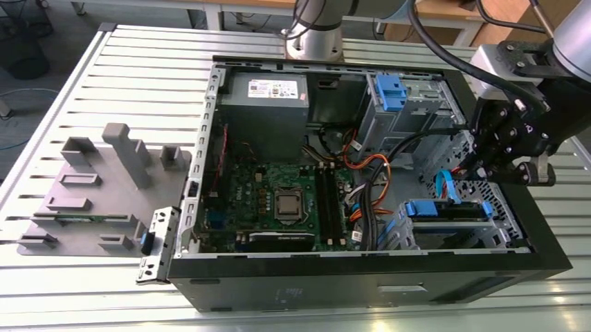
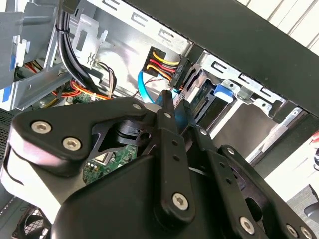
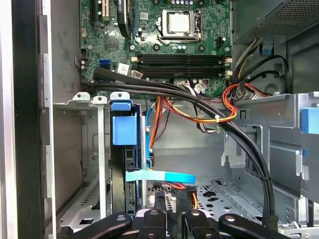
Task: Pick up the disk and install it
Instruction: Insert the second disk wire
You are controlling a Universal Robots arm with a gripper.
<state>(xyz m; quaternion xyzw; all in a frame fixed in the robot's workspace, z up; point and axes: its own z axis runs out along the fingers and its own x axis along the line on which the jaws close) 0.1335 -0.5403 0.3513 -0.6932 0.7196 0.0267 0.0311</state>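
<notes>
Tool, narrow and empty, hangs amid cables beside seated disk.

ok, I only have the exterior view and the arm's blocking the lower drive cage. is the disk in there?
Observer: Looks like it. In the first wrist view the disk stands edge-on in the cage, with a blue tab at its end.
Operator: Power lead?
Observer: In the second wrist view a connector with red, yellow and black wires sits at the drive end. Can't tell if it's fully seated.
Operator: Data cable?
Observer: A light blue flat cable runs beside the disk, close to the gripper.
</notes>
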